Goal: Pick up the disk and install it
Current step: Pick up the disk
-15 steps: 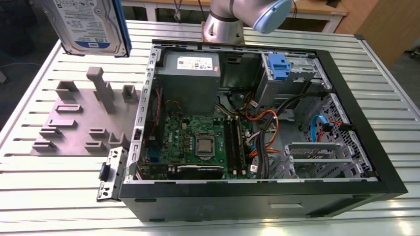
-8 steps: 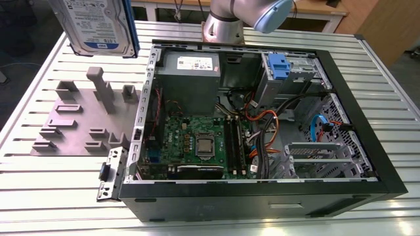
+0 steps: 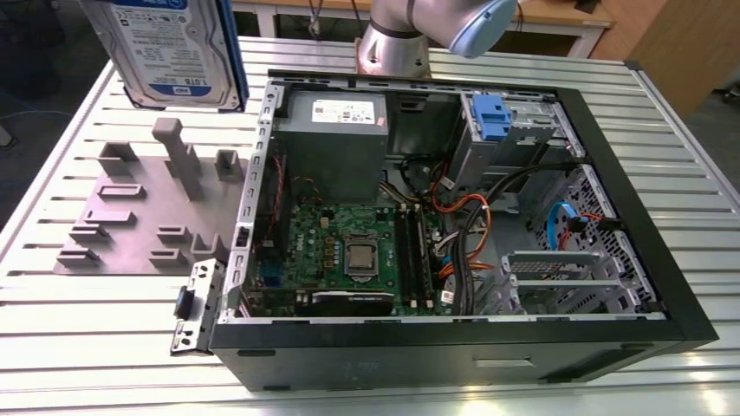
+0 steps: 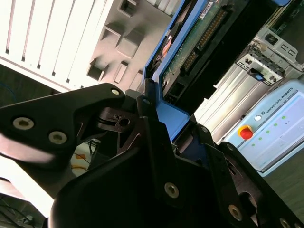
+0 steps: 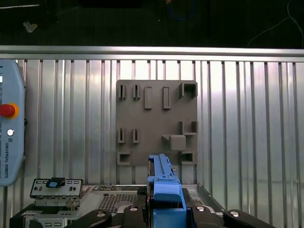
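The disk [image 3: 173, 52], a silver hard drive with a white-and-blue label in a blue carrier, hangs upright in the air at the exterior view's upper left, above the grey fixture plate [image 3: 151, 217]. In both wrist views my gripper [image 5: 164, 211] [image 4: 159, 126] is shut on the disk's blue carrier edge [image 5: 164, 183]. The second wrist view shows the disk's green circuit-board side [image 4: 190, 45] rising away from the black fingers [image 4: 142, 109]. The open computer case [image 3: 682, 312] lies to the exterior view's right of the disk.
The case holds a grey power supply [image 3: 335, 121], a motherboard [image 3: 347, 251], cables and a drive bay with a blue latch [image 3: 491, 117]. The arm's base [image 3: 399, 39] stands behind the case. A teach pendant [image 5: 9, 137] lies beside the slatted table [image 3: 93, 321].
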Robot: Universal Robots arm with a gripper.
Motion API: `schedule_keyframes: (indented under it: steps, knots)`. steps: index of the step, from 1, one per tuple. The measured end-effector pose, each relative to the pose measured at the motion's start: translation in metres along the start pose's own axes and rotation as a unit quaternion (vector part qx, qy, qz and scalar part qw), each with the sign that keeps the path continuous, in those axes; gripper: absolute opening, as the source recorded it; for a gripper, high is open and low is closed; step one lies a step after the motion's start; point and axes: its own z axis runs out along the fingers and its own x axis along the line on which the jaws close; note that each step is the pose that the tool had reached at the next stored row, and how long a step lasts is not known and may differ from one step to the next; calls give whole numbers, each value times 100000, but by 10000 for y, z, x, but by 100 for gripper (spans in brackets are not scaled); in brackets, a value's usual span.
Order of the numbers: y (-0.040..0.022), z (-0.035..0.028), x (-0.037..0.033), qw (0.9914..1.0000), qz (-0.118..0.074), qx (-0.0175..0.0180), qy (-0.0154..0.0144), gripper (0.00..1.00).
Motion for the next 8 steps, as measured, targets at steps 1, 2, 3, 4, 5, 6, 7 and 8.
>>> schedule_keyframes:
  steps: [1, 2, 3, 4, 5, 6, 7, 8]
  knots:
    - [-12, 1, 11, 100000, 3, 9, -6, 36]
    - [-28, 1, 18, 100000, 0, 6, -2, 36]
    - [-49, 1, 24, 100000, -2, 1, 3, 36]
    - [-78, 1, 28, 100000, -1, -5, 7, 36]
    - [-115, 1, 31, 100000, -1, 1, 3, 36]
    - [-153, 1, 33, 100000, -2, 0, 3, 36]
    - [-194, 0, 34, 100000, 3, -4, 4, 36]
    - [-234, 0, 35, 100000, 1, -4, 5, 36]
